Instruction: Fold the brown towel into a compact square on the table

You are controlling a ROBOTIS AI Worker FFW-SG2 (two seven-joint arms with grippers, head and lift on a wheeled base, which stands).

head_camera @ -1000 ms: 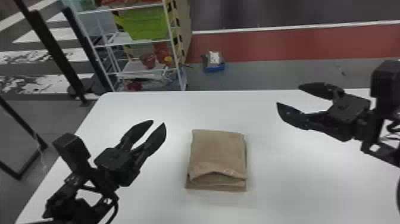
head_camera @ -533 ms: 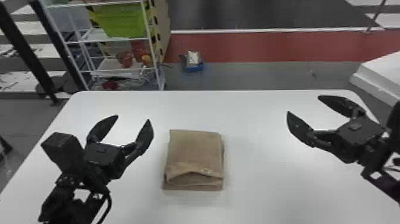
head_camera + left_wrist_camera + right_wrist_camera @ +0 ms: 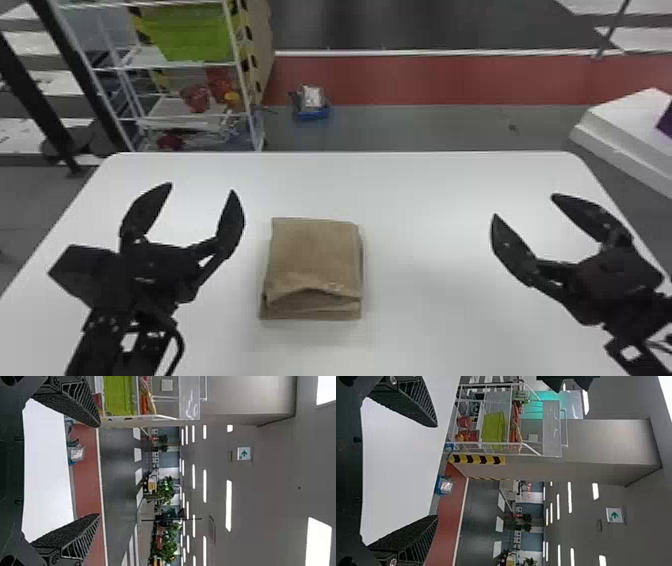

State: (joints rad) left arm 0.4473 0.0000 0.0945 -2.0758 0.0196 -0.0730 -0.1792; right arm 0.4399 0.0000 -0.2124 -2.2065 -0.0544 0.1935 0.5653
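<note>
The brown towel (image 3: 315, 260) lies on the white table, folded into a small, roughly square stack, with a slightly raised fold along its near edge. To its left, my left gripper (image 3: 201, 186) stands open above the table, not touching the cloth. Farther off on the right side, my right gripper (image 3: 523, 204) is open too, apart from the towel. In the left wrist view, the left gripper (image 3: 100, 470) has its fingers wide apart with nothing between them. The right wrist view has the right gripper (image 3: 438, 471) likewise spread and holding nothing.
The white table (image 3: 425, 185) ends at a straight far edge. Beyond it at the back left stands a wire shelf (image 3: 240, 75) with a green bin (image 3: 192, 32). A small blue item (image 3: 313, 104) lies on the floor, and a white surface (image 3: 635, 130) is past the right edge.
The head view has turned rightward, so the towel appears farther left. Both grippers' poses have altered: the left one's fingers look more widely spread and point more directly away.
</note>
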